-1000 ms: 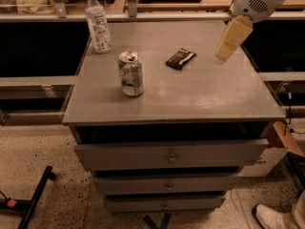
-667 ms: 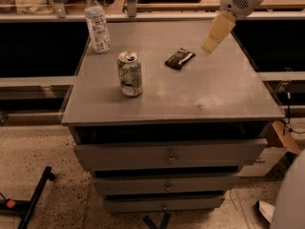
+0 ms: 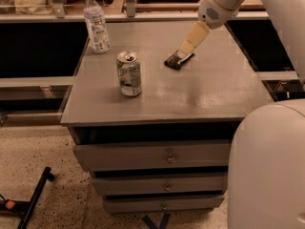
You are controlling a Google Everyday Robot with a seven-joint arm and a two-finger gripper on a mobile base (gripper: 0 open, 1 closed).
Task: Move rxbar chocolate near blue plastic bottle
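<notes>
The rxbar chocolate (image 3: 175, 61) is a small flat black bar lying on the grey cabinet top (image 3: 214, 94), right of centre towards the back. The blue plastic bottle (image 3: 96, 23) stands upright at the back left corner, clear with a white cap and pale label. My gripper (image 3: 187, 49) reaches down from the upper right on a white arm; its pale fingers (image 3: 193, 37) point down-left and their tips are still well above the cabinet top. The bar is well apart from the bottle.
A green-and-white soda can (image 3: 129, 74) stands upright between the bottle and the bar, nearer the front. The cabinet has drawers (image 3: 157, 159) below. A white robot body (image 3: 267, 171) fills the lower right. A black stand leg (image 3: 33, 199) lies on the floor at left.
My gripper has moved left and down from the right side of the cabinet top towards the bar. The bar, can and bottle have not moved.
</notes>
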